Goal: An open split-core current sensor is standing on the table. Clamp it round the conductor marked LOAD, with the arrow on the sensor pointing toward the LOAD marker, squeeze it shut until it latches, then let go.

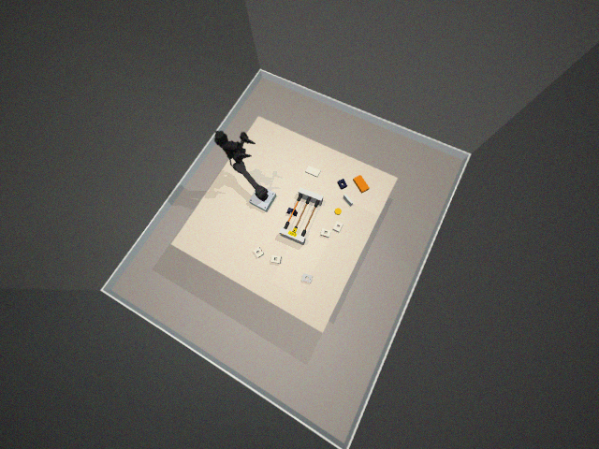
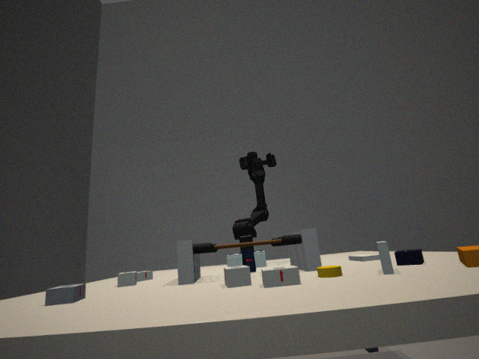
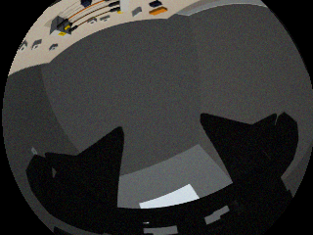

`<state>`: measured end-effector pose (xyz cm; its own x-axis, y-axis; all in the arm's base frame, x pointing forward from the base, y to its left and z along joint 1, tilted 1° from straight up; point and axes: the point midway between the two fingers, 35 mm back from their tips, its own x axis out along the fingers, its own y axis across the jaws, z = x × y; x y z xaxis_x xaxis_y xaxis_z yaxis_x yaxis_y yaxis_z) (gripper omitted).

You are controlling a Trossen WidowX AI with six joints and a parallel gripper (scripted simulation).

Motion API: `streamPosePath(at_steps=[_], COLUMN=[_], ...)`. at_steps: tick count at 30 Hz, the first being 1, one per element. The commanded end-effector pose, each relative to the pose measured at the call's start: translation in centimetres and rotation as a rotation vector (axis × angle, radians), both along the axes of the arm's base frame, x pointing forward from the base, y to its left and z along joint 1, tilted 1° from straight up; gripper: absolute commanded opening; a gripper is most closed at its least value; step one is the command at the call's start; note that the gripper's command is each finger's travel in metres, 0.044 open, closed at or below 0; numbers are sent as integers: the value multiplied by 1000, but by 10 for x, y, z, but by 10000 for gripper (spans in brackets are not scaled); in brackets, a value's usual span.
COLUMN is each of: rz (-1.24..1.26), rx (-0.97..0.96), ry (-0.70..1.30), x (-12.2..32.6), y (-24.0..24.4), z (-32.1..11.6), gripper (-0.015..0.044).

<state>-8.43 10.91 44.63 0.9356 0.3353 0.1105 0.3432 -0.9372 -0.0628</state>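
Observation:
The dark navy sensor (image 1: pixel 291 211) (image 2: pixel 248 262) (image 3: pixel 86 2) stands at the leftmost conductor (image 1: pixel 289 219) of the three between two end blocks. A red arrow mark shows low on its face in the exterior view. Whether its jaw is shut round that conductor is too small to tell, and the LOAD marker is not readable. The nearest conductor (image 2: pixel 232 245) crosses in front of the sensor in the exterior view. My gripper (image 1: pixel 252 149) (image 2: pixel 258 160) (image 3: pixel 162 123) is open and empty, raised high above the table and well away from the sensor.
The end blocks (image 1: pixel 299 238) (image 2: pixel 185 262) hold the conductors; one bears a yellow warning sign (image 1: pixel 293 232). Several pale blocks (image 1: pixel 275 259) (image 2: pixel 281 276), a yellow disc (image 1: pixel 337 210) (image 2: pixel 329 271), another navy block (image 1: pixel 342 183) (image 2: pixel 409 256) and an orange block (image 1: pixel 360 183) (image 3: pixel 157 11) lie around.

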Motion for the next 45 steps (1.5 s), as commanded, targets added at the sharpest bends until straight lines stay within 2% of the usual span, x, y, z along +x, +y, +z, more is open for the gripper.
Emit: streamPosePath(at_steps=[1, 2, 7, 10, 21, 34, 45], rz=[0, 0, 0, 1, 14, 68, 172], rx=[15, 61, 503, 688, 1359, 2125, 2781], ry=[6, 22, 168, 222, 382, 497, 529], x=[2, 10, 84, 115, 225, 330, 388], y=[-1, -5, -36, -48, -81, -101, -108], z=[1, 5, 31, 36, 29, -24, -96], gripper=[426, 440, 440, 440, 440, 440, 440])
